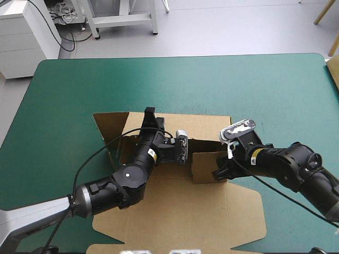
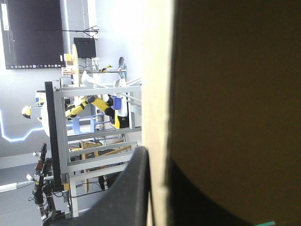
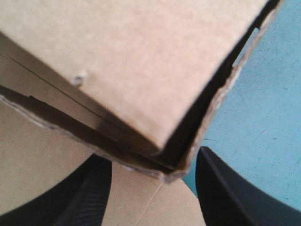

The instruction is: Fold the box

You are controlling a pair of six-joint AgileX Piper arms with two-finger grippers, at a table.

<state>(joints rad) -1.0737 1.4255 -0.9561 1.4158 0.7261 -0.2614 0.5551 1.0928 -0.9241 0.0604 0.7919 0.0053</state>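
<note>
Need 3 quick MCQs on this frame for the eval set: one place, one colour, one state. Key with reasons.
1. Where is the right end effector?
A) at the box's raised right wall
B) at the table's far edge
C) off the table's left edge

2. What colour is the cover?
A) red
B) teal-green
C) white

3. What state is the box in?
A) fully flat
B) crushed into a ball
C) walls partly raised, near flap flat

Key:
1 A: the right wrist view shows a box corner between its fingers.
2 B: teal-green surrounds the box in the high view.
3 C: walls stand mid-sheet while the near flap lies flat.
</note>
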